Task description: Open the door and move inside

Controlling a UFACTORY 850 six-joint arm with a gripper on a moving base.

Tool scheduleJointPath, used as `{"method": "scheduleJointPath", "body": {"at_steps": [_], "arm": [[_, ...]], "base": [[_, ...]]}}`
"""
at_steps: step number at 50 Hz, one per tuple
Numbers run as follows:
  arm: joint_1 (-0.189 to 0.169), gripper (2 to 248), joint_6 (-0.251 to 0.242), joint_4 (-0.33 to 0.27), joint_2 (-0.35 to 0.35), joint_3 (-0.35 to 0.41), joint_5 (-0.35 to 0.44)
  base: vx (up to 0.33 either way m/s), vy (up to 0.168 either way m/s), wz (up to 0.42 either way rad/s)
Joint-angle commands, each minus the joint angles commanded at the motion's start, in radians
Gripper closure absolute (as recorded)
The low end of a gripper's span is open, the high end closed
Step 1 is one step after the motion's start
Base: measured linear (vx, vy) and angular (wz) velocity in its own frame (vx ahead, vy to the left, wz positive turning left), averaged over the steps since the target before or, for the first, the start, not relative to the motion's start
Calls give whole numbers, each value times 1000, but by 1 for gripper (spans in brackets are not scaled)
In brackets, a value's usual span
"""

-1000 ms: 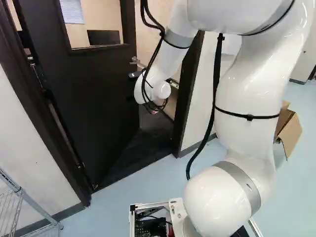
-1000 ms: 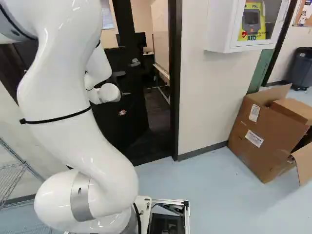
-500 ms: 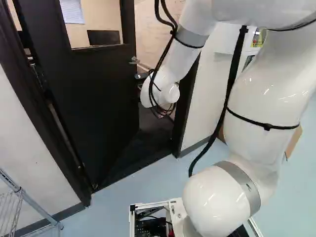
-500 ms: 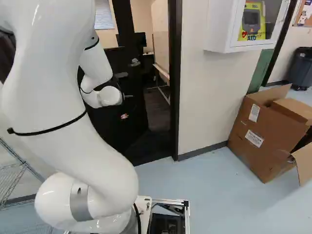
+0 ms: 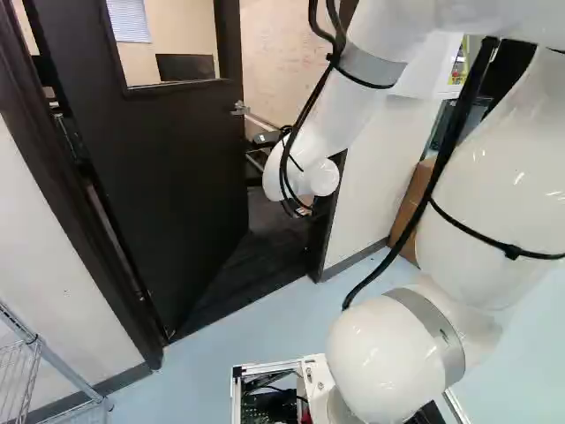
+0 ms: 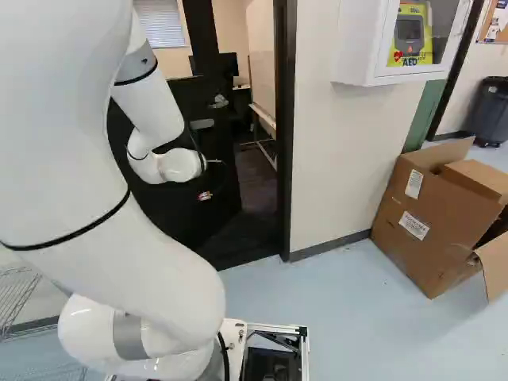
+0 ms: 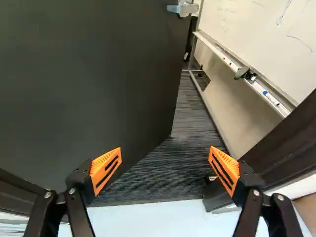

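1. Change, base views: my white, black-cabled arm has shifted against its foot joint, its wrist moving away from the door's broad face toward the right-hand post of the dark door frame. Base has not moved.
2. Door: the black door with a window has not shifted against its frame. It stands ajar, swung inward from its left-hand side; dark striped carpet and a whiteboard on a stand show through the gap.
3. Meaning, my judgement: unlatching is done; opening is partial. Next step probably calls for pushing the door wider, then driving in.
4. Pincer: fingers wide apart, nothing between them. No contact with door or post that I can make out. The silver lever handle lies ahead, well apart, near the door's free edge.
5. Risk: wrist or base could catch the right-hand post.
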Motion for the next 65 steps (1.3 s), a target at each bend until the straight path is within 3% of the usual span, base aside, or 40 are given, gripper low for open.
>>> {"method": "scheduleJointPath", "body": {"at_steps": [25,65], "arm": [[-62,3,0,9,64,63,4],[-66,3,0,9,65,64,4]], "base": [[0,0,0],[0,0,0]]}}
